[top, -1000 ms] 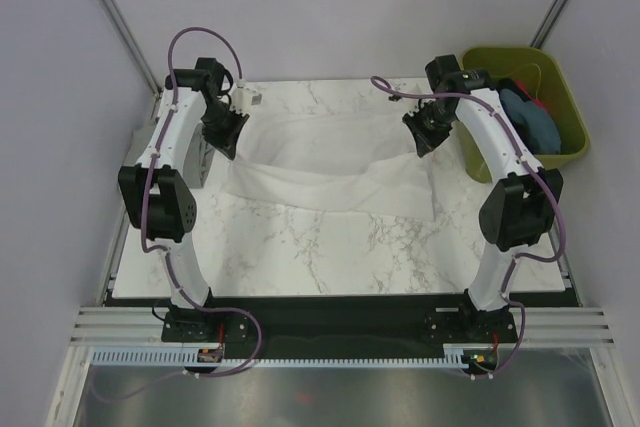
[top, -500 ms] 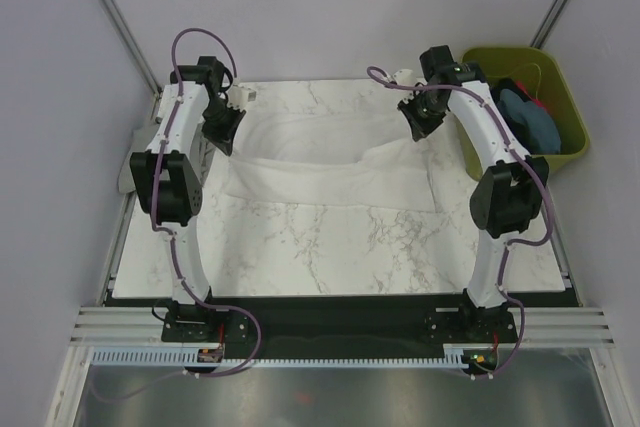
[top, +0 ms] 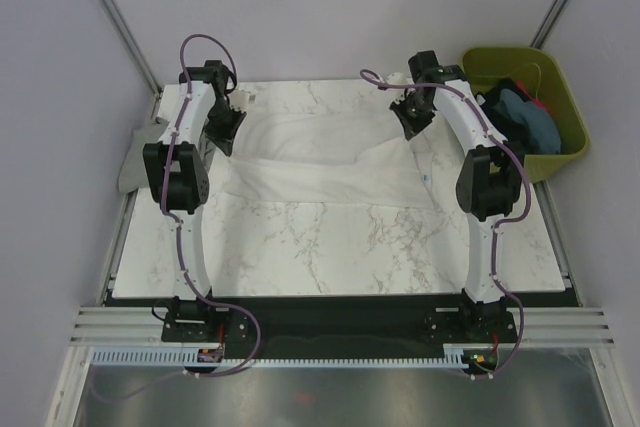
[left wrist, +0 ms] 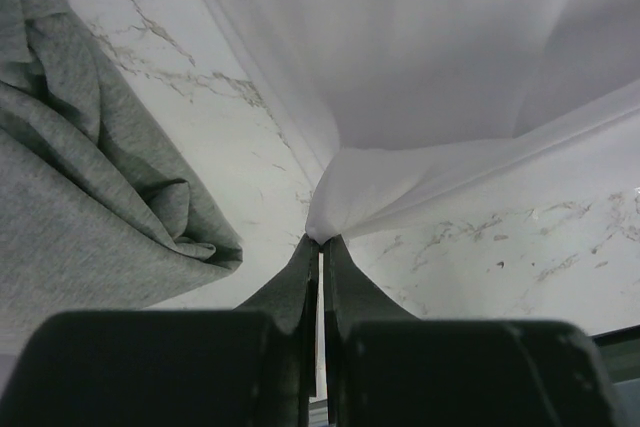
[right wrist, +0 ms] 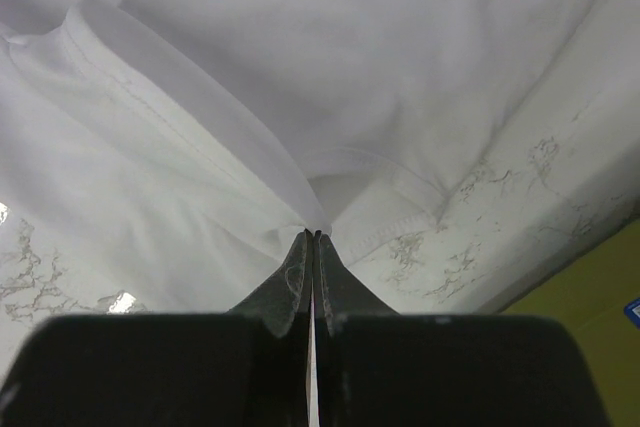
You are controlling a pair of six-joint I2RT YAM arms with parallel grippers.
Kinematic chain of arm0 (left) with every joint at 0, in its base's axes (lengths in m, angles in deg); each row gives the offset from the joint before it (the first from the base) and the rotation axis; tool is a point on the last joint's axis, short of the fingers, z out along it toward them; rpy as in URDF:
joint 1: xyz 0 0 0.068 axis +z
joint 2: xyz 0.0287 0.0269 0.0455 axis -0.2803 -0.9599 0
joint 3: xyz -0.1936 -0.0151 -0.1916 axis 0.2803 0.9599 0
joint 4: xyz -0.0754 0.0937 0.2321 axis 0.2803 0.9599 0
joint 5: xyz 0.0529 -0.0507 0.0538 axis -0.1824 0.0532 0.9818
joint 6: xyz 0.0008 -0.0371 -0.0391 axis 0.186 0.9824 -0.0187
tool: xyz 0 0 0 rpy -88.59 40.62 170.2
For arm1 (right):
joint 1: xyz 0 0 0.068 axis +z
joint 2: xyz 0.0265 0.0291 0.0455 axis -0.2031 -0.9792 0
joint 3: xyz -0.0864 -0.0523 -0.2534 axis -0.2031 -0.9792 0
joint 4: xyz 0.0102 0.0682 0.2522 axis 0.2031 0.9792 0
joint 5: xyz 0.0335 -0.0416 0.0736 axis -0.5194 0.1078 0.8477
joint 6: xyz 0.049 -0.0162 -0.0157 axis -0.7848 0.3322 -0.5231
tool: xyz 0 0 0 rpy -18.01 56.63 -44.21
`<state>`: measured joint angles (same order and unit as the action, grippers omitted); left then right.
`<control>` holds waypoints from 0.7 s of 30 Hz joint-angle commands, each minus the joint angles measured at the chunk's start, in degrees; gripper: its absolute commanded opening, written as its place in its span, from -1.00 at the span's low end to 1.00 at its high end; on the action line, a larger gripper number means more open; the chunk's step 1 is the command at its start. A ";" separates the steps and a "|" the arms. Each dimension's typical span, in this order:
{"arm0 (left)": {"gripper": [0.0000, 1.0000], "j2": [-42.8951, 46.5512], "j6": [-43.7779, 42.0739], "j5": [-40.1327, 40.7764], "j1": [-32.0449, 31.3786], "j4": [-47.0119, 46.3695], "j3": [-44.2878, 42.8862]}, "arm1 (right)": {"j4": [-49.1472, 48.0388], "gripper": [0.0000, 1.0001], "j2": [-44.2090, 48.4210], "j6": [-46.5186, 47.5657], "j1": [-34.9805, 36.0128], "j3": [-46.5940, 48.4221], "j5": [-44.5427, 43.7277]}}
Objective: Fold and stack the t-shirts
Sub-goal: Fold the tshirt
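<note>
Left tool (left wrist: pixel 320 239): clenched on a pinched corner of the large, soft white cloth t-shirt (left wrist: pixel 420 57), upper left.
Right tool (right wrist: pixel 313 234): clenched on its stitched hem, upper right.
Shirt: spans both tools, sagging onto the marbled counter (top: pixel 330 247).
Open room: bare marble across the lower frame.
Left edge: crumpled grey t-shirt (left wrist: pixel 80 197).

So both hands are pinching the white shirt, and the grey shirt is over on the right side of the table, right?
No, the grey shirt is on the left side of the table, next to the left hand; the top view shows it. The rest stands: both the left hand and the right hand are pinching the white shirt.
</note>
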<state>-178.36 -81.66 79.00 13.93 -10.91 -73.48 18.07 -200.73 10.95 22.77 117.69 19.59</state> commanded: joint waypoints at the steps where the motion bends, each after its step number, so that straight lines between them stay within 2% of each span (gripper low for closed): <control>1: -0.96 -1.06 1.96 1.39 0.59 6.18 -4.83 | -1.81 -1.00 -0.35 -0.96 0.20 3.73 -1.34; 6: -0.96 -1.50 2.66 2.62 0.59 4.69 -6.15 | -2.95 -1.00 -0.35 -1.05 0.20 3.82 -2.48; 7: -0.85 -1.59 3.01 2.97 0.59 4.16 -6.15 | -3.04 -1.00 -0.61 -1.05 0.29 3.82 -2.40; 9: -0.82 -2.20 3.63 3.67 0.68 3.72 -6.06 | -3.74 -1.00 -1.75 -1.57 0.20 4.34 -2.13; 10: -0.66 -2.46 4.50 3.59 0.68 3.02 -6.06 | -3.83 -1.00 -2.37 -1.84 0.29 4.87 -1.96; 12: -0.51 -2.20 5.65 3.24 0.59 2.31 -6.59 | -4.09 -1.00 -4.13 -2.71 1.07 6.79 -3.62; 14: -0.18 -0.63 5.83 2.88 0.59 2.13 -7.38 | -4.70 -1.00 -4.13 -2.98 1.78 7.51 -5.81; 15: -0.05 0.34 5.57 2.88 0.59 2.13 -7.90 | -5.67 -0.50 -3.09 -3.59 2.31 7.51 -8.09; 16: 0.21 2.78 5.39 2.62 0.68 1.87 -7.73 | -5.85 -0.30 -2.30 -3.68 2.40 7.33 -8.89; 17: 0.32 4.81 5.22 1.23 0.68 0.48 -7.04 | -6.11 -0.22 -1.42 -3.86 2.40 6.98 -9.51; 19: 0.50 8.76 4.87 -0.10 0.68 -1.98 -2.30 | -6.64 -0.19 2.01 -4.47 2.49 4.70 -11.08; 21: 0.53 14.57 4.60 -1.69 0.50 -5.07 4.00 | -6.99 -0.11 6.05 -5.09 2.40 0.77 -11.62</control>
<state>-174.93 -77.64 80.31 14.34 -13.16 -73.72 12.74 -202.61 7.60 25.13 120.81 11.59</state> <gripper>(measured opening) 0.759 0.438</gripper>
